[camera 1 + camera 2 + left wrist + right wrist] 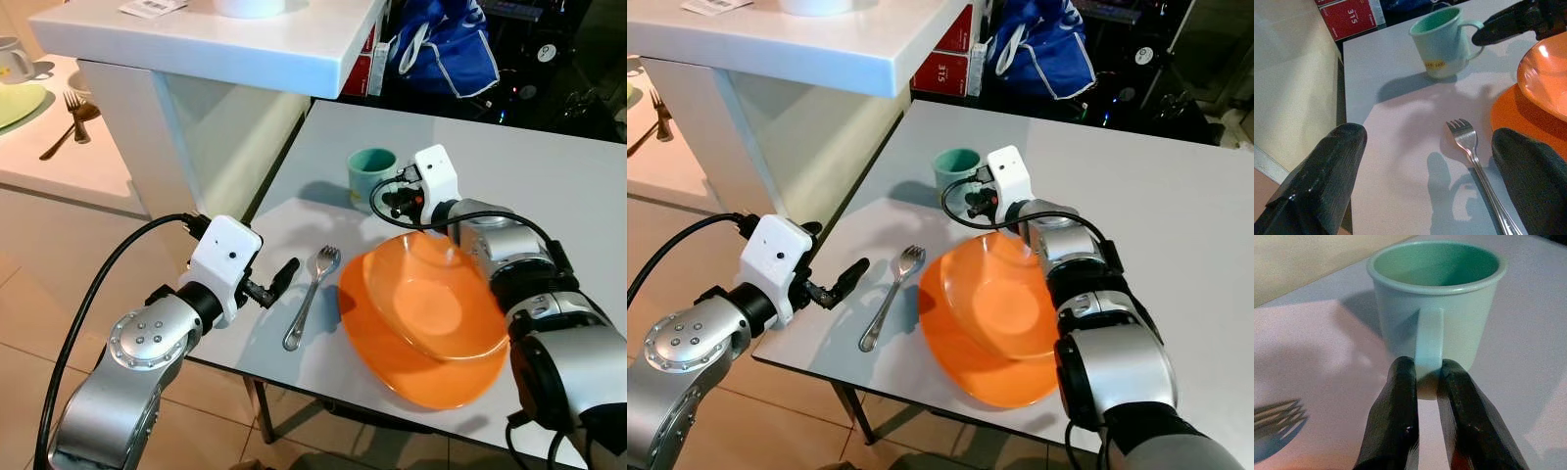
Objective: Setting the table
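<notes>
We cannot see the fork's (1484,171) handle end, cut off by the left wrist picture's edge just beside the orange bowl (1547,73). Beyond the bowl's far rim we can see the right pincer's (400,204) fingertips. The mug's (1435,298) handle base sits concealed behind those fingers.

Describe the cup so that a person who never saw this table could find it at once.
On the grey table, look behind the large orange bowl and the fork. The pale green mug stands upright there, its handle between the right gripper fingers. It is the one green thing on that table.
</notes>
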Motion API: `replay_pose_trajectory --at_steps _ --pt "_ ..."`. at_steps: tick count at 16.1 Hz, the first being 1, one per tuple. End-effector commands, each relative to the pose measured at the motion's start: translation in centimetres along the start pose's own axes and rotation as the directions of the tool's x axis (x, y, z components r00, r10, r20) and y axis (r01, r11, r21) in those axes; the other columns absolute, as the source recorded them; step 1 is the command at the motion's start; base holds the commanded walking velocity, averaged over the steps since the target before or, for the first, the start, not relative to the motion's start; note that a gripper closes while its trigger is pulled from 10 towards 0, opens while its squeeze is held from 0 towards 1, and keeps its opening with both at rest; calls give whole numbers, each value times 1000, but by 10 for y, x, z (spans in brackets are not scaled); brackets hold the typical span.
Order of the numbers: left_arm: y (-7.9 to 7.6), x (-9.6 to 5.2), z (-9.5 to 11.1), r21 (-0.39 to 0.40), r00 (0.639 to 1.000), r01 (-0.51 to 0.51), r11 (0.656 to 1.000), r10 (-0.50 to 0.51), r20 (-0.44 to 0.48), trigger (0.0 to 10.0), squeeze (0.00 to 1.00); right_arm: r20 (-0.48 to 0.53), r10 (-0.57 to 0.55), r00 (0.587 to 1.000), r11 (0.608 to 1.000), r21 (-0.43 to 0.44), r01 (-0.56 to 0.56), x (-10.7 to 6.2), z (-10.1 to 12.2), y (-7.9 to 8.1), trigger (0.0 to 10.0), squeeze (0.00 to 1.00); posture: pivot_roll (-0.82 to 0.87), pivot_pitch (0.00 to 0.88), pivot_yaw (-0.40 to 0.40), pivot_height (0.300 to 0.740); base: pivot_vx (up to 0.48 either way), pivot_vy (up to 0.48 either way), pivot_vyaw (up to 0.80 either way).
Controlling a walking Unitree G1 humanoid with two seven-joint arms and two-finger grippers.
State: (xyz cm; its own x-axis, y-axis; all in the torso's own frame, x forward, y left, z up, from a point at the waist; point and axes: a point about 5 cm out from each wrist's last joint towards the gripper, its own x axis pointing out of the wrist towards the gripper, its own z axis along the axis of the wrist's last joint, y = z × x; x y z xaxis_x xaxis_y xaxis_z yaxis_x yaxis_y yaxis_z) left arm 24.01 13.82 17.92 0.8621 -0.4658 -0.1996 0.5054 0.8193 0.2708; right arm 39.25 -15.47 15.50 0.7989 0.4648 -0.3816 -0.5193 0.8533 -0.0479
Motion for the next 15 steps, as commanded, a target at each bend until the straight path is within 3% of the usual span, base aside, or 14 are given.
replay_pose_trajectory --at_steps 1,6,12,13,14,15 --pt "-4 -1 5 12 999 27 1000 -28 16 10000 0 8 52 999 999 4 -52 -4 4 -1 10000 0 50 46 10 740 0 0 0" --pt "-7 0 5 8 999 47 999 -47 17 10000 0 -78 159 984 986 -26 -162 -11 -6 -1 10000 0 49 42 13 740 0 0 0" --pt "-7 -1 4 11 998 61 998 -61 11 10000 0 -154 168 974 980 -81 -181 -16 -16 -5 10000 0 54 45 17 740 0 0 0" --pt "-7 0 5 12 998 60 998 -60 12 10000 0 -151 174 973 980 -70 -186 -16 -15 -5 10000 737 54 43 17 740 0 0 0" --pt "-6 0 5 12 998 60 998 -60 14 10000 0 -149 179 972 980 -65 -191 -17 -14 -6 10000 1000 53 40 18 740 0 0 0" --pt "-6 0 6 12 998 61 998 -61 15 10000 0 -149 181 972 979 -63 -192 -17 -13 -6 10000 1000 53 40 18 740 0 0 0"
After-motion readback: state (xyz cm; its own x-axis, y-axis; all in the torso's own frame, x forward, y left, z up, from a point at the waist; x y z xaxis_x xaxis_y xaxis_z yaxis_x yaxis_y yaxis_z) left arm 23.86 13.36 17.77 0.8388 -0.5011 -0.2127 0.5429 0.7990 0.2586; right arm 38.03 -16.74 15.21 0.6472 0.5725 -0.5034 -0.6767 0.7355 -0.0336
